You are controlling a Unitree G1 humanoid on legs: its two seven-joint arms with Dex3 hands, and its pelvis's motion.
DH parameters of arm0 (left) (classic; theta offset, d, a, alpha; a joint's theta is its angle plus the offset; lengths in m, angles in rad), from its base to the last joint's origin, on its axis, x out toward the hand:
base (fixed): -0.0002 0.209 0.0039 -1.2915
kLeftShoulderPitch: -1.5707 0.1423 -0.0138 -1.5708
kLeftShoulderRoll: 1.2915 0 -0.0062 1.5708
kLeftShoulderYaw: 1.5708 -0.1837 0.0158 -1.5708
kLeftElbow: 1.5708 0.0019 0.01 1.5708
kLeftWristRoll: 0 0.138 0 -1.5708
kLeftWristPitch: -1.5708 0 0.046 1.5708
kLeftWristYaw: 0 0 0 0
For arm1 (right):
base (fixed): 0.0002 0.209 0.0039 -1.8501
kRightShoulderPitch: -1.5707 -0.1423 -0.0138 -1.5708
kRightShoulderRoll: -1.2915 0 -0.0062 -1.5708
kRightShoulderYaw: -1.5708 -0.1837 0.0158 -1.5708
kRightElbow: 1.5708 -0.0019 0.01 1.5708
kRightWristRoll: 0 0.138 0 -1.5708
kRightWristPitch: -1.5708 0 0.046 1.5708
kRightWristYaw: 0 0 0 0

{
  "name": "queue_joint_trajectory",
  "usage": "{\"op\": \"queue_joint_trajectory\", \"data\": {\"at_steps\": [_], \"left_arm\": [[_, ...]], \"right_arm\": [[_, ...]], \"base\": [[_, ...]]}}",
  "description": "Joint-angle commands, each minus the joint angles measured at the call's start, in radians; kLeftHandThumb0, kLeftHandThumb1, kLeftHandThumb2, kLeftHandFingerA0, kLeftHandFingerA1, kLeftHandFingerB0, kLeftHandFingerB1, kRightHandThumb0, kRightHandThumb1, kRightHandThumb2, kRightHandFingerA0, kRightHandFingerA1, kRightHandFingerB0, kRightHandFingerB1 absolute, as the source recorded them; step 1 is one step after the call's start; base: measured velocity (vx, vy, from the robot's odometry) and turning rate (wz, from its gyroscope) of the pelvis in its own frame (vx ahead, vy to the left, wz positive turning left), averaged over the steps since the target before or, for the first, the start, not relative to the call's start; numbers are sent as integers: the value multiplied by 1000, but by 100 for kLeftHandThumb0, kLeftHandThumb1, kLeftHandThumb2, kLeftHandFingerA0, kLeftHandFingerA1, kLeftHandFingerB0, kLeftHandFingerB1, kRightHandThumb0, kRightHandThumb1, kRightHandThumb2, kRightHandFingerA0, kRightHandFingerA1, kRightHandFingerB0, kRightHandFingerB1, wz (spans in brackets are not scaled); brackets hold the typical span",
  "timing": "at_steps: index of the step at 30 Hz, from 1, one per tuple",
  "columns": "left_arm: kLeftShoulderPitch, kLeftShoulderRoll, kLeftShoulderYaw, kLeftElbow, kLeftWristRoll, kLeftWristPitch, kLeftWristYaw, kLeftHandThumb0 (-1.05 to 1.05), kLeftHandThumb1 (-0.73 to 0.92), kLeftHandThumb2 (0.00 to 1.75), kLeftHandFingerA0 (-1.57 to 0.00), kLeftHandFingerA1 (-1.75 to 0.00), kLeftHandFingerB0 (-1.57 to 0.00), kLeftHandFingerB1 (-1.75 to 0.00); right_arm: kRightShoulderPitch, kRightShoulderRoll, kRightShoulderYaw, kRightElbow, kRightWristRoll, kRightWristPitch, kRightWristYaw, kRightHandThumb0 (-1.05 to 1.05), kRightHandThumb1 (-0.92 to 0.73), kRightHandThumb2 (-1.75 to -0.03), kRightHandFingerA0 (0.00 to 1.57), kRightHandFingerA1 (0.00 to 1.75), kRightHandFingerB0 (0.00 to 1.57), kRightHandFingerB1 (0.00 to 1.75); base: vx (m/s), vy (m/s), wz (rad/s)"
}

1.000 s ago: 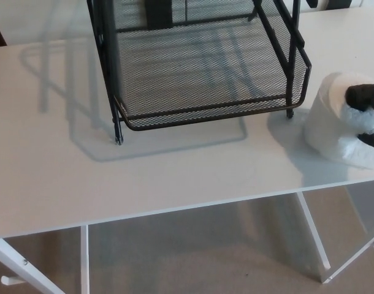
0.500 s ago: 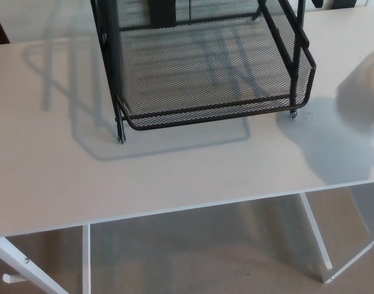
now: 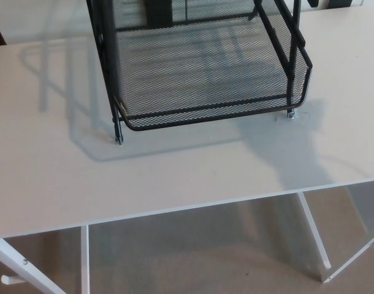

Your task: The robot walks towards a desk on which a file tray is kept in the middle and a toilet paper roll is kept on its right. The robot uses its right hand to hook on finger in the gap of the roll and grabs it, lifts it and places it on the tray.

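The black wire-mesh file tray (image 3: 205,113) stands at the back middle of the white desk (image 3: 175,174), its lowest shelf holding nothing that I can see. The toilet paper roll does not show anywhere in the head view. Neither of my hands shows either. Only a soft grey shadow (image 3: 291,153) lies on the desk to the right of the tray's front right foot.
The desk's front edge (image 3: 187,208) runs across the lower middle, with white legs (image 3: 312,236) and beige floor below it. Dark objects stand behind the tray at the top edge.
A second ago my right hand was on the roll at the desk's right edge. Half a second ago the roll was a blur at the right; now both have left the view.
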Motion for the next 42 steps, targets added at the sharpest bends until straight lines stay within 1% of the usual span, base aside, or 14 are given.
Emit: {"op": "queue_joint_trajectory", "data": {"at_steps": [1,18,19,21,22,23,24,25,28,29,30,36,37,42], "left_arm": [[1,-2,-1,4,7,20,13,-56,62,127,-16,-68,0,-62],[1,-11,-3,2,9,13,15,-57,62,127,-16,-68,-1,-62],[0,-9,-4,4,10,10,15,-57,62,127,-16,-68,-2,-62],[0,-9,-8,4,14,7,18,-57,62,127,-16,-67,-1,-62],[-2,-9,-9,7,15,6,20,-57,60,126,-17,-68,-1,-62],[-3,-11,-2,8,7,11,19,-57,60,126,-16,-68,0,-62],[-5,-13,-2,11,8,11,25,-56,59,125,-16,-67,-1,-62],[-4,-11,-12,13,18,3,20,-55,60,126,-15,-66,0,-61],[-6,-11,-15,15,18,3,21,-54,59,125,-17,-67,-1,-61],[-7,-12,-12,18,15,3,22,-54,59,125,-18,-67,-1,-61],[-8,-12,-9,19,12,6,19,-56,59,125,-16,-68,0,-61],[-4,-8,-14,19,17,-7,8,-57,61,127,-17,-68,0,-62],[-7,-7,-18,18,20,2,12,-54,60,125,-19,-68,-2,-61],[-4,-9,-20,15,19,0,14,-55,57,124,-20,-69,-5,-63]], "right_arm": [[-74,40,48,-48,71,68,187,-20,-69,-79,86,151,84,115],[-356,299,455,189,-122,46,346,-24,-65,-59,79,168,79,120],[-373,323,480,207,-135,68,365,-36,-48,-87,108,134,81,115],[-388,346,507,218,-164,95,368,-35,-42,-84,109,133,79,87],[-393,350,520,229,-183,75,344,-32,-61,-56,77,175,70,120],[-404,363,534,239,-194,88,354,-40,-47,-85,109,137,79,118],[-412,374,543,246,-202,101,362,-42,-47,-86,108,136,85,122],[-421,391,553,262,-201,91,362,-26,-66,-62,75,175,66,161],[-421,393,559,273,-208,77,359,-27,-68,-61,74,175,65,163],[-424,385,589,276,-248,40,340,-30,-64,-61,75,175,68,153],[-419,383,593,274,-249,28,336,-34,-64,-57,77,175,79,107],[-403,393,582,257,-220,34,381,-33,-62,-60,79,164,85,68],[-415,396,564,260,-167,62,476,-27,-67,-64,77,147,66,47],[-427,399,534,229,-168,143,538,-33,-66,-61,66,129,22,36]], "base": [[0,0,0],[0,0,0],[0,0,0],[0,0,0],[0,0,0],[0,0,0],[0,0,0],[0,0,0],[0,0,0],[0,0,0],[0,0,0],[0,0,0],[0,0,0],[0,0,0]]}}
